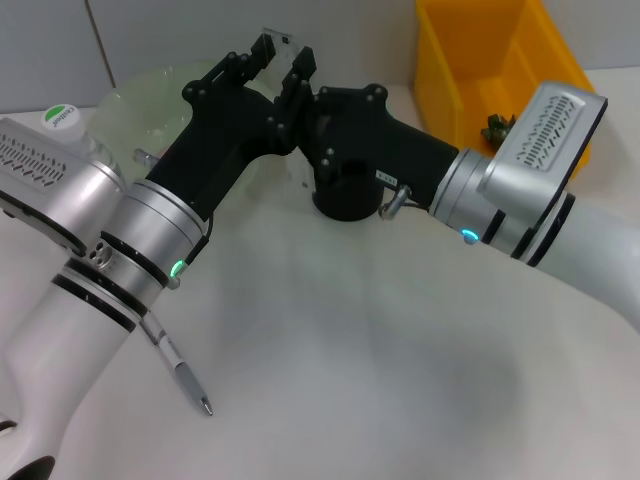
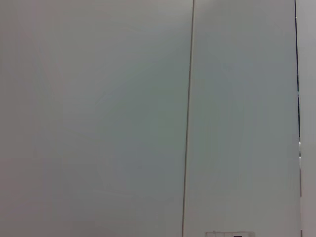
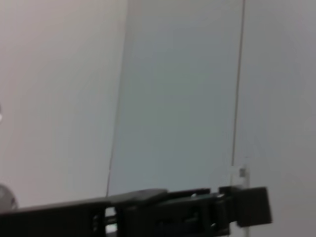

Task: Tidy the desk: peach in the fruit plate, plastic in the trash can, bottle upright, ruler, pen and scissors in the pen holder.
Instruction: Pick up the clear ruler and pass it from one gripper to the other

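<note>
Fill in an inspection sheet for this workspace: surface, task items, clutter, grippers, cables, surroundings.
Surface: white desk, pen lying on it.
Task items: pen holder under the right arm; trash can holding a dark scrap; fruit plate back left; bottle, only its cap showing; clear ruler raised between the grippers; peach and scissors not visible.
Clutter: nothing seen.
Grippers: left gripper and right gripper meet above the pen holder.
Cables: a short black cable at each arm's wrist.
Surroundings: pale wall.
</note>
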{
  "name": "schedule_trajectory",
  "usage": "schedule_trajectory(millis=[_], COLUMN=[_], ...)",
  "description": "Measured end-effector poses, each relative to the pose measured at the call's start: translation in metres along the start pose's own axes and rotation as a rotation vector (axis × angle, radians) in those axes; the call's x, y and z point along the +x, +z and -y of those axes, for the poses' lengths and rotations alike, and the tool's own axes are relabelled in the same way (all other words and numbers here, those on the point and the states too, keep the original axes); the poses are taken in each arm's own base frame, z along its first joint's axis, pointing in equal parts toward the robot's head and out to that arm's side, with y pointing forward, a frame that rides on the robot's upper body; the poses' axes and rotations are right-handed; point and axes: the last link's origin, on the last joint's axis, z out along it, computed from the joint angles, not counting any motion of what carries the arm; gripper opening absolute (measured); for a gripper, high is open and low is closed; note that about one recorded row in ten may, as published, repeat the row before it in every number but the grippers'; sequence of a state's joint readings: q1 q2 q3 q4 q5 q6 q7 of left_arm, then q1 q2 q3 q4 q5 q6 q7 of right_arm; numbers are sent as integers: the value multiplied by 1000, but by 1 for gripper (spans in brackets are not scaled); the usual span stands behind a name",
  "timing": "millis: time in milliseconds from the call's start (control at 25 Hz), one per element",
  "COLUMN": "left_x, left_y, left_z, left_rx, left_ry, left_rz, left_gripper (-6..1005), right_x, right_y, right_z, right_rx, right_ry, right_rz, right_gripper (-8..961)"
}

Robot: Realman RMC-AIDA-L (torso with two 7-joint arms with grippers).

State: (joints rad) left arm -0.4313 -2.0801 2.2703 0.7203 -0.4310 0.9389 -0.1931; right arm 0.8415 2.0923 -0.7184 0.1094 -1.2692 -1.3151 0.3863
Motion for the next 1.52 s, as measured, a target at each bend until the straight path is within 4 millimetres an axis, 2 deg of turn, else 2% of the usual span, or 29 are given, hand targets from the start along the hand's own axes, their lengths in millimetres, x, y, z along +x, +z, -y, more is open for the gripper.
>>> schedule_trajectory(millis=[280, 1160, 1320, 1400, 1520], left_x=[0, 0, 1, 1, 1], left_y=[0, 1, 1, 1, -5], left_z=[1, 2, 2, 2, 5], left_rx=[3, 2, 1, 1, -14], left_ry=[11, 4, -2, -2, -90], left_rz=[1, -2, -4, -4, -2], left_gripper=[446, 455, 627, 637, 653], right_x=[0, 1, 1, -1, -3], right_y=[4, 4, 3, 2, -3], right_z=[2, 2, 3, 6, 13], right_rx=[17, 18, 25, 45, 93], right_ry=[19, 24, 25, 29, 34], right_rz=[-6, -12, -9, 4, 29], right_gripper=[9, 9, 8, 8, 8])
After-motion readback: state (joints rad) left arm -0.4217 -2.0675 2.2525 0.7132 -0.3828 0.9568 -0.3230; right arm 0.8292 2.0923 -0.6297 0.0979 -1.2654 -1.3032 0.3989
